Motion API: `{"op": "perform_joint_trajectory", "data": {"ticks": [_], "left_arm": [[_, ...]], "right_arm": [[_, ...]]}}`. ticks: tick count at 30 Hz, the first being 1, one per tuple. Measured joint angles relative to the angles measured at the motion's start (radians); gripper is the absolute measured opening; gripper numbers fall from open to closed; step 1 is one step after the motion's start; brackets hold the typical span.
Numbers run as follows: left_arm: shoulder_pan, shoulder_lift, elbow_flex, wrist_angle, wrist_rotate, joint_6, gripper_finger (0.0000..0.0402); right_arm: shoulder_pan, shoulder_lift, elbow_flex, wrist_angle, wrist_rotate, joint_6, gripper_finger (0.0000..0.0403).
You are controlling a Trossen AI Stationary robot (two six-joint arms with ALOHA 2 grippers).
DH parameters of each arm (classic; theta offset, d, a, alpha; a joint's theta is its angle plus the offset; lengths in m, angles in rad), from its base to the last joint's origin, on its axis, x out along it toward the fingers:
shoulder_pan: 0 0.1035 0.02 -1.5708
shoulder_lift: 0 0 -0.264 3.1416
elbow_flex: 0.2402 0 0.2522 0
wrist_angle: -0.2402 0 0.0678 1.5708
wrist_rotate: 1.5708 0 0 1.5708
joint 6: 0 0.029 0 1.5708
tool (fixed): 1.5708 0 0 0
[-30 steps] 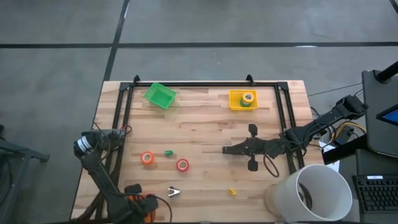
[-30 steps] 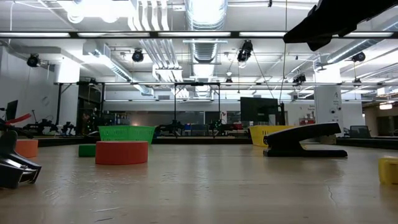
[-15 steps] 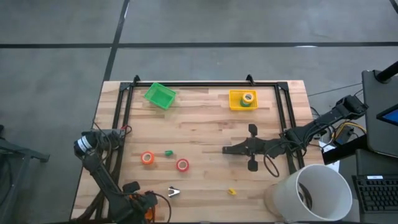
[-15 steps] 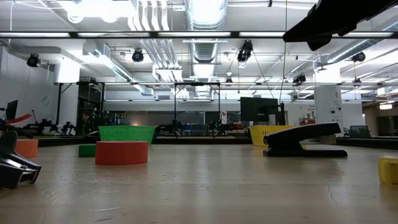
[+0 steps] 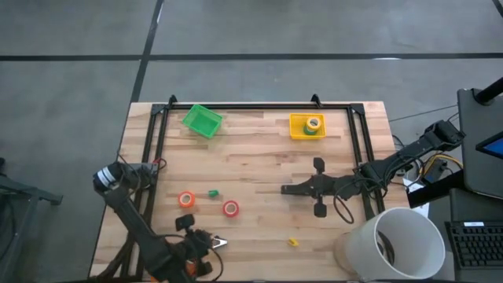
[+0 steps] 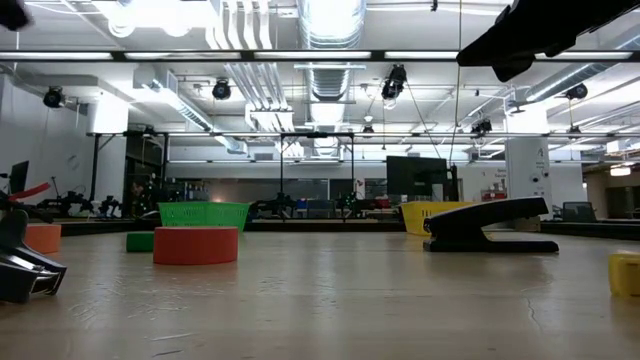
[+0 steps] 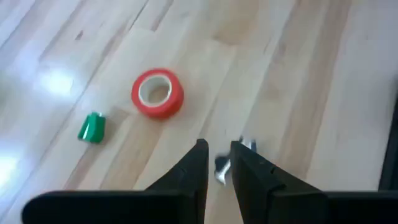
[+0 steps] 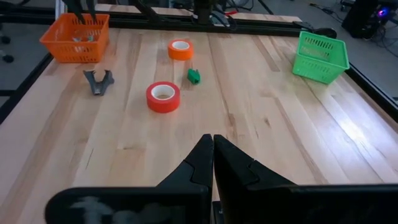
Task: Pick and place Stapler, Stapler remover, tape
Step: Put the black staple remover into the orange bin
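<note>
The staple remover (image 5: 221, 243), grey with metal jaws, stands on the wood near the near edge and also shows in the low view (image 6: 20, 265). My left gripper (image 5: 206, 240) hovers just left of and above it, fingers a narrow gap apart; the remover (image 7: 222, 169) shows past the fingers. The black stapler (image 6: 490, 225) lies flat on the table; from above I cannot tell it from my right arm. A red tape roll (image 5: 230, 208) and an orange one (image 5: 186, 200) lie flat. My right gripper (image 5: 284, 189) hangs shut (image 8: 210, 142) over mid-table.
A yellow basket (image 5: 306, 126) holding a green tape roll and a green basket (image 5: 202, 120) stand at the far edge. An orange basket (image 8: 74, 37) sits at the near left corner. A green block (image 5: 212, 192), a yellow block (image 5: 293, 242) and a white bucket (image 5: 397, 244) are near.
My left arm has swung from the near left corner toward the table's right, bringing its gripper close to the staple remover. A dark part of it has come into the top left of the low view. No object has moved.
</note>
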State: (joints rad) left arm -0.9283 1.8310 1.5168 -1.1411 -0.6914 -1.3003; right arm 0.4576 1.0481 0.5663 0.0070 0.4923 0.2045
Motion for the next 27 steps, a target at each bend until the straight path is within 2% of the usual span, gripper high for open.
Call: {"op": "perform_joint_trajectory", "data": {"ticks": [4,9,12,17,27], "left_arm": [[0.031,0.006,-0.023,0.116,0.003,0.13,0.0071],[0.066,0.007,-0.091,0.317,0.114,0.256,0.0071],[0.08,0.007,-0.131,0.37,0.146,0.26,0.0071],[0.085,0.006,-0.188,0.381,0.165,0.245,0.0072],[0.086,-0.001,-0.228,0.441,0.226,0.222,0.0072]], "right_arm": [[0.0,0.0,0.0,0.0,0.0,0.002,0.0008],[0.0,0.0,0.0,-0.001,-0.002,-0.001,0.0008],[0.0,-0.001,0.0,-0.001,-0.009,-0.002,0.0008],[0.0,-0.038,-0.007,0.035,-0.126,-0.041,0.0008],[0.0,-0.24,-0.163,0.177,-0.229,-0.058,0.0008]]}}
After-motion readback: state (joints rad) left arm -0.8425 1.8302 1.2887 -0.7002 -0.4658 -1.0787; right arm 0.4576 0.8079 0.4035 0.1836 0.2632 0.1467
